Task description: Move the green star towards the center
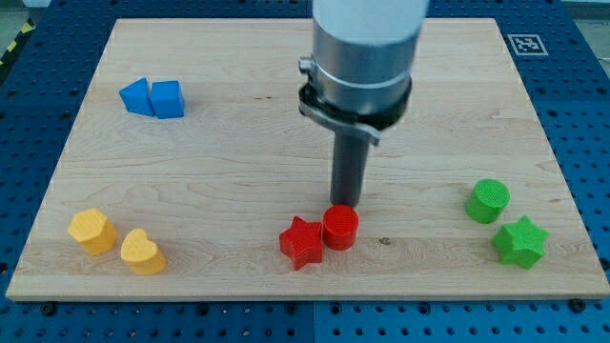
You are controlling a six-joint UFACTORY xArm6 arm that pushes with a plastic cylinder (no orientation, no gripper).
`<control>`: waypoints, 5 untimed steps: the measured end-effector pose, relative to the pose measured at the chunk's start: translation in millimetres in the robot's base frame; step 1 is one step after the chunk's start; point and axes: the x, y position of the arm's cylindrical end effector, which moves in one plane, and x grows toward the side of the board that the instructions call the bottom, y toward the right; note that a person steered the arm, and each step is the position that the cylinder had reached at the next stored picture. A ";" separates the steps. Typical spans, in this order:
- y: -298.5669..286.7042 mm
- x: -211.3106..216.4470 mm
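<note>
Wooden board (pixel 238 143): my rod stands upright mid-frame, my tip (pixel 345 204) hidden just behind the red cylinder (pixel 340 227); holding nothing.

arm (pixel 367 38): cut by view's top | my tip: hidden behind red cylinder (pixel 340 227)

Eight blocks in four colour pairs — two blue (pixel 152 98), two yellow (pixel 92 231), two red (pixel 340 227) and two green (pixel 488 201) — including one red star (pixel 303 242) and one green star (pixel 520 241), sit on one board (pixel 238 162).
</note>
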 end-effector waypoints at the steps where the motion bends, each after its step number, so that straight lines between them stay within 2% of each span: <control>1: 5.4 10.2; 5: 36.9 -5.9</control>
